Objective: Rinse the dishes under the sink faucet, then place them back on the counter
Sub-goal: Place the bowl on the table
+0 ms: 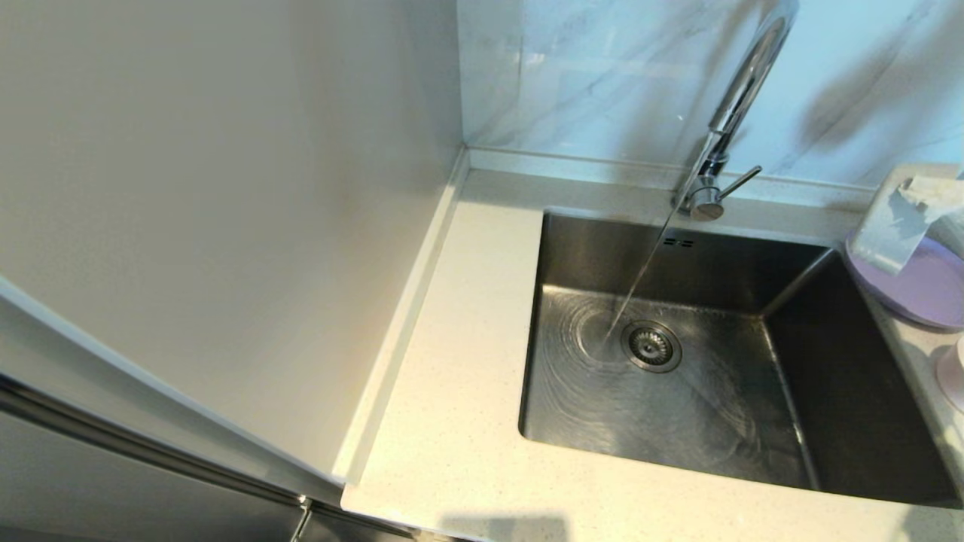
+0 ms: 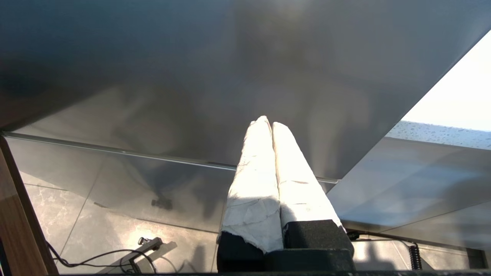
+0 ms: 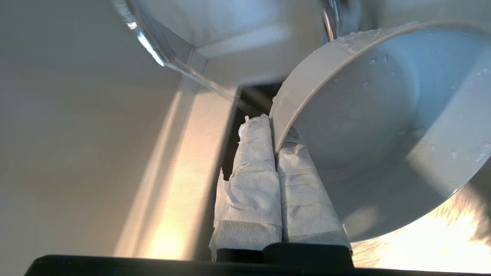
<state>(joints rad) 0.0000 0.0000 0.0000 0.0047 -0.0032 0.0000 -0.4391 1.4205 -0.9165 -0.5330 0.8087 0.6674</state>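
Note:
The chrome faucet (image 1: 734, 98) is running, and its stream (image 1: 636, 286) falls into the steel sink (image 1: 678, 256) beside the drain strainer (image 1: 651, 346). At the far right my right gripper (image 1: 915, 197) (image 3: 274, 126) is shut on the rim of the pale bowl (image 1: 885, 226) (image 3: 364, 115). The bowl is tilted and dotted with droplets. It hangs just above the lilac plate (image 1: 930, 293), which lies on the counter (image 1: 452, 376) right of the sink. My left gripper (image 2: 268, 124) is shut on nothing, parked low in front of a steel cabinet face, out of the head view.
A tall pale panel (image 1: 226, 188) walls off the counter's left side. Marble-veined tiles (image 1: 587, 75) stand behind the faucet, and its side lever (image 1: 742, 183) points right. A pale pink rounded object (image 1: 953, 373) is cut off at the right edge, near the plate.

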